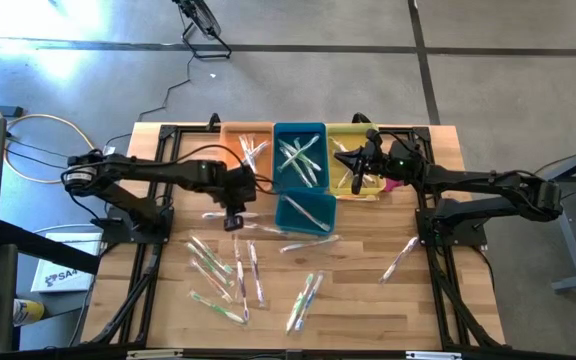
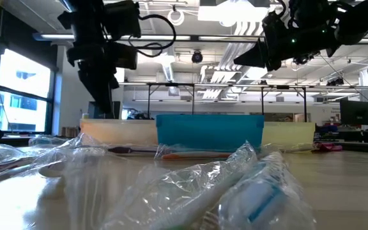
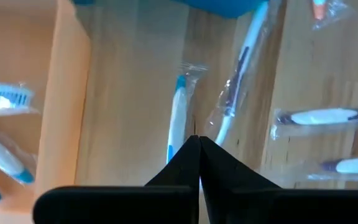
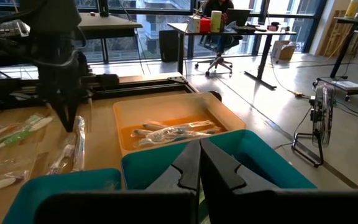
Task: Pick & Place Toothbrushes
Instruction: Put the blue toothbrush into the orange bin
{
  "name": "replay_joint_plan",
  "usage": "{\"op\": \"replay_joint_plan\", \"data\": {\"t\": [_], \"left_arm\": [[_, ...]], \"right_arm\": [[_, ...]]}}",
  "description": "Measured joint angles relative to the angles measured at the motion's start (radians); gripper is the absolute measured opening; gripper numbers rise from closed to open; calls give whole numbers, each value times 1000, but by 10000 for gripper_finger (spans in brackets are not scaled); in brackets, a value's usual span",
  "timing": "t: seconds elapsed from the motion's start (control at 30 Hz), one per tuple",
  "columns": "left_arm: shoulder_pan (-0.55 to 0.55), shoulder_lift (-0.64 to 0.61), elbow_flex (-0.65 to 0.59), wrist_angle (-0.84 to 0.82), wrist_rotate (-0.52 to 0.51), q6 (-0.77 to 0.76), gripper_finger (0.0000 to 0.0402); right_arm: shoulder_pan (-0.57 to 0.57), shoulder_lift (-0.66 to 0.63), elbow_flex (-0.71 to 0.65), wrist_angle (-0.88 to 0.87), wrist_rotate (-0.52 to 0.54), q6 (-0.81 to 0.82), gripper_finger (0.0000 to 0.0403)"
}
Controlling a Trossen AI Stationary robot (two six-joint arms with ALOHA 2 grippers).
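Both end effectors are pressed together, empty: the left end effector (image 1: 235,222) over scattered toothbrushes (image 1: 223,275), the right end effector (image 1: 344,158) above the yellow bin.

I'm counting four bins (image 1: 304,150) upper centre: one orange, two blue, one yellow. Roughly a dozen loose toothbrushes (image 1: 230,275) lying lower centre. Two arms showing.

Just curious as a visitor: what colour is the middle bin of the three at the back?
Blue, a teal shade; the middle bin shows best in the high view, between an orange and a yellow one.
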Motion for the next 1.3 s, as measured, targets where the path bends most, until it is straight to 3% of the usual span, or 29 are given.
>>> {"op": "replay_joint_plan", "data": {"t": [0.17,0.43,0.57,1.03,1.3], "left_arm": [[0,11,0,3,-16,57,11],[0,66,0,51,-60,56,107],[0,92,0,124,-63,55,135],[0,211,0,131,-57,2,140],[0,217,0,96,-56,-12,140]], "right_arm": [[0,0,0,0,1,0,2],[0,0,0,-3,2,0,2],[0,0,0,-4,3,0,2],[0,0,0,-6,3,-4,2],[0,0,0,-6,3,-4,2]]}}
